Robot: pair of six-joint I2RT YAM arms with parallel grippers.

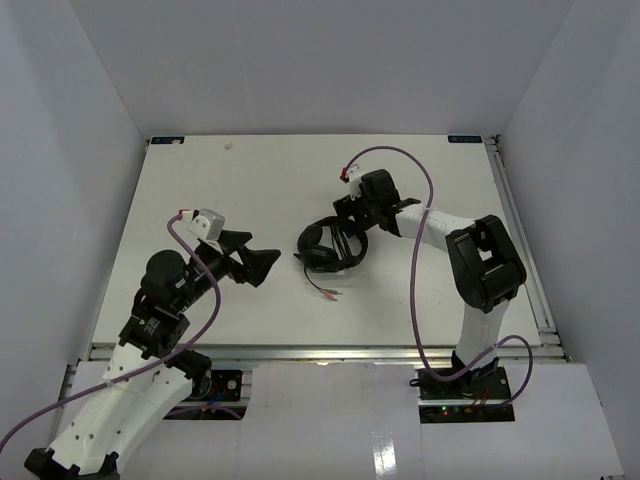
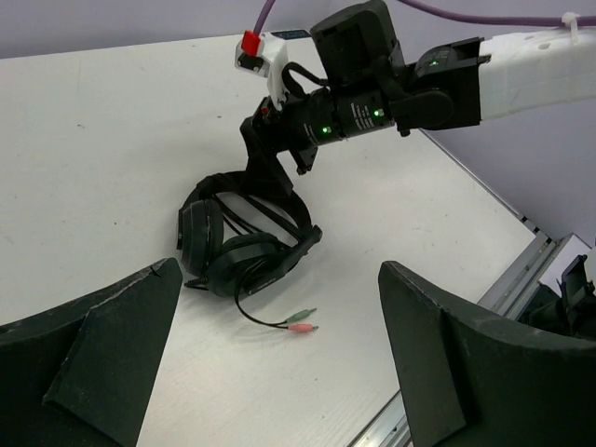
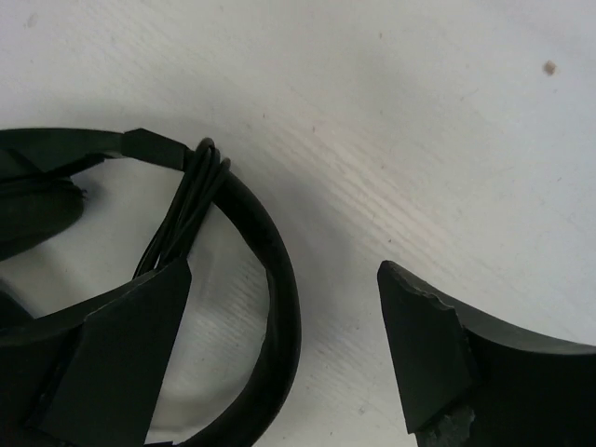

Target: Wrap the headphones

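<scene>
The black headphones (image 1: 328,248) lie on the white table at its middle. They also show in the left wrist view (image 2: 244,247). Their cord is wound in several strands (image 3: 186,200) across the headband (image 3: 275,279). A short cord end with a green and a pink plug (image 2: 300,321) lies on the table just in front of the earcups. My right gripper (image 1: 350,222) is open and stands low over the headband, which lies between its fingers (image 3: 284,345), nearer the left one. My left gripper (image 1: 262,265) is open and empty.
An aluminium rail (image 1: 320,350) runs along the table's near edge and another along the right edge (image 1: 520,230). White walls close in the left, back and right sides. A purple cable (image 1: 415,290) loops along my right arm.
</scene>
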